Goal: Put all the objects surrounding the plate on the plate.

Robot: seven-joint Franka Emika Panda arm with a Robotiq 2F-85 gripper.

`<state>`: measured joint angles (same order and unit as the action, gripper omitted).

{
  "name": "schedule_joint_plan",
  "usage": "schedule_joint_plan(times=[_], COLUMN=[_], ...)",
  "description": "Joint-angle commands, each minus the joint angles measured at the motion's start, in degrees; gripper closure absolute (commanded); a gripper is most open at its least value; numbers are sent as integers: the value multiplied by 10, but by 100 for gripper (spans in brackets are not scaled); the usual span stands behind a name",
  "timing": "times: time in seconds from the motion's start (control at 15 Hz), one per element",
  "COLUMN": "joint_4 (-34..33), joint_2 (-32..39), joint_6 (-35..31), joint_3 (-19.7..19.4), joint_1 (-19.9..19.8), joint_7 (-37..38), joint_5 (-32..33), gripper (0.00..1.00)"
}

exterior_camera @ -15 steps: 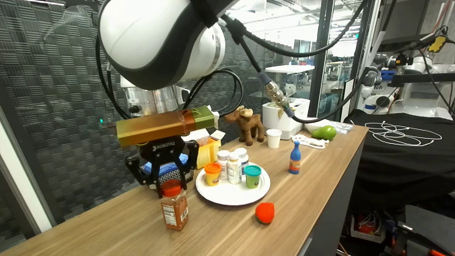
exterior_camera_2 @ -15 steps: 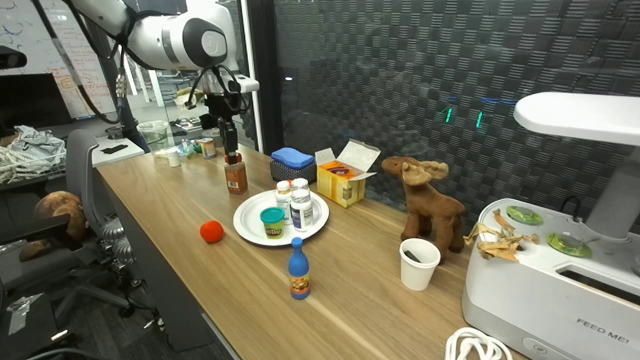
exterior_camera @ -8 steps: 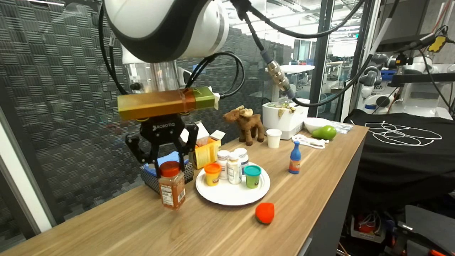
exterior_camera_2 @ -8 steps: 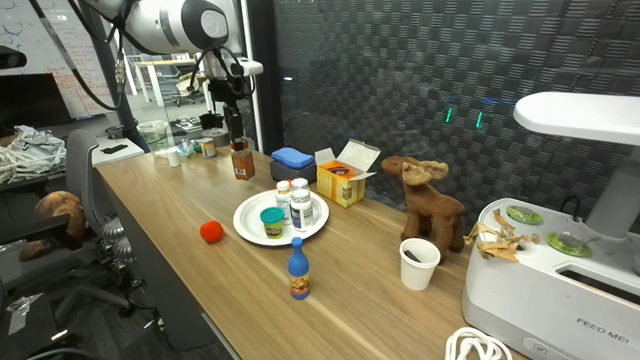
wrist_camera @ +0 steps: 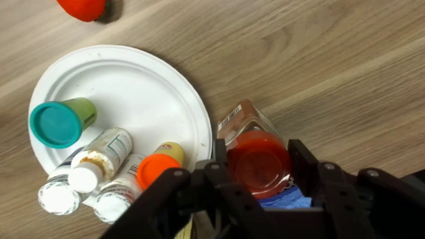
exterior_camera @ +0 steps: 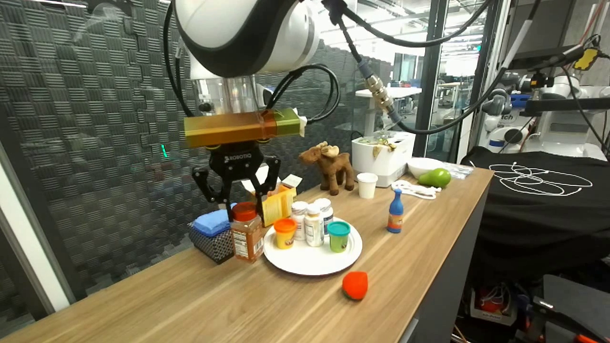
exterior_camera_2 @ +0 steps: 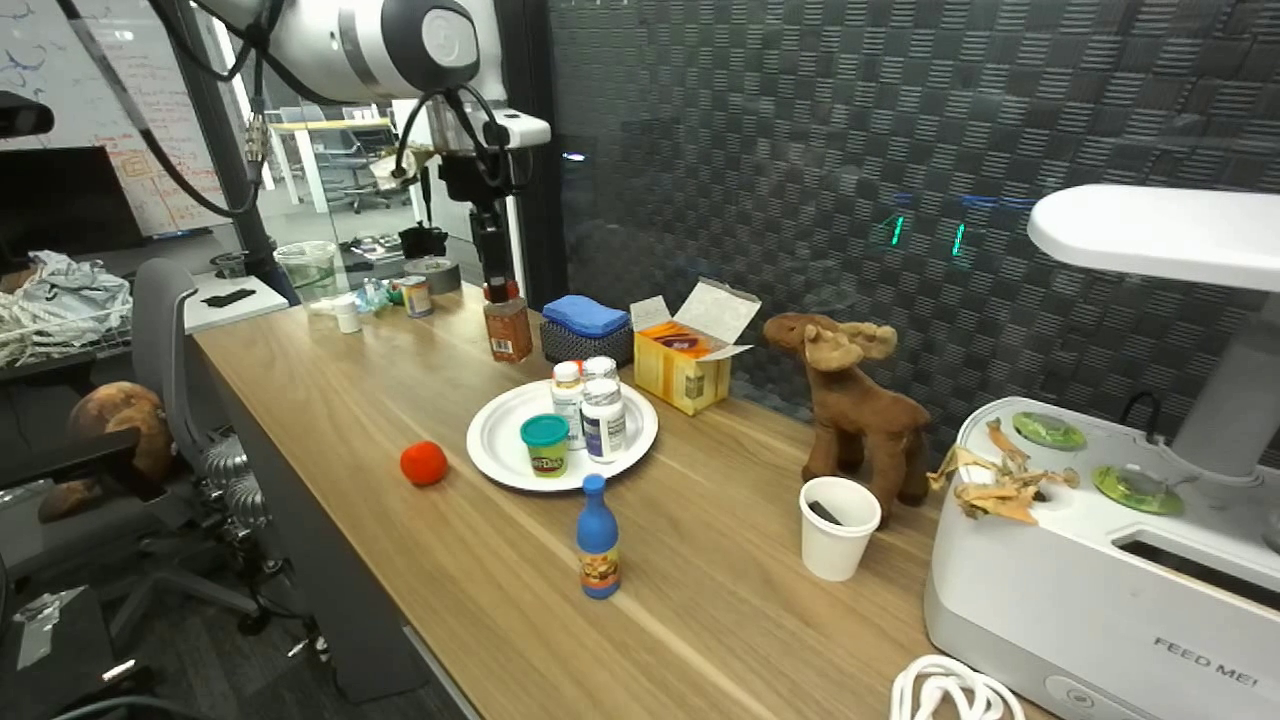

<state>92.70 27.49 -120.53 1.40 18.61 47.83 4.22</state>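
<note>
My gripper (exterior_camera: 245,213) is shut on the brown jar (exterior_camera: 248,242) by its orange-red lid. The jar hangs roughly upright above the table, beside the plate's edge. In the wrist view the lid (wrist_camera: 259,162) sits between both fingers. The white plate (exterior_camera: 305,266) holds an orange-lidded cup (exterior_camera: 285,236), a teal-lidded cup (exterior_camera: 339,238) and 3 white pill bottles (exterior_camera: 314,228). In an exterior view the orange-lidded cup is mostly hidden behind the bottles. The small red ball-like thing (exterior_camera: 355,285) lies on the table off the plate; it also shows in the wrist view (wrist_camera: 84,8).
A dark woven box with blue cloth (exterior_camera_2: 585,330) and an open yellow carton (exterior_camera_2: 682,375) stand behind the plate. A blue toy bottle (exterior_camera_2: 598,540), white paper cup (exterior_camera_2: 838,545), plush moose (exterior_camera_2: 865,420) and white appliance (exterior_camera_2: 1090,590) stand farther along the table.
My gripper has lifted the jar off the table and carried it toward the plate and the woven box. The things on the plate and the red ball-like thing have not moved.
</note>
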Motion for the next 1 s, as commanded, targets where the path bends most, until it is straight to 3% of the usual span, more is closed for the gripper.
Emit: schedule_joint_plan(times=[0.0,0.93], joint_4=[16,65], joint_2=[-24,-60], joint_6=[8,25], joint_3=[-10,-4], joint_1=[-15,-55], joint_7=[13,-24], joint_5=[9,-12], gripper=[76,76])
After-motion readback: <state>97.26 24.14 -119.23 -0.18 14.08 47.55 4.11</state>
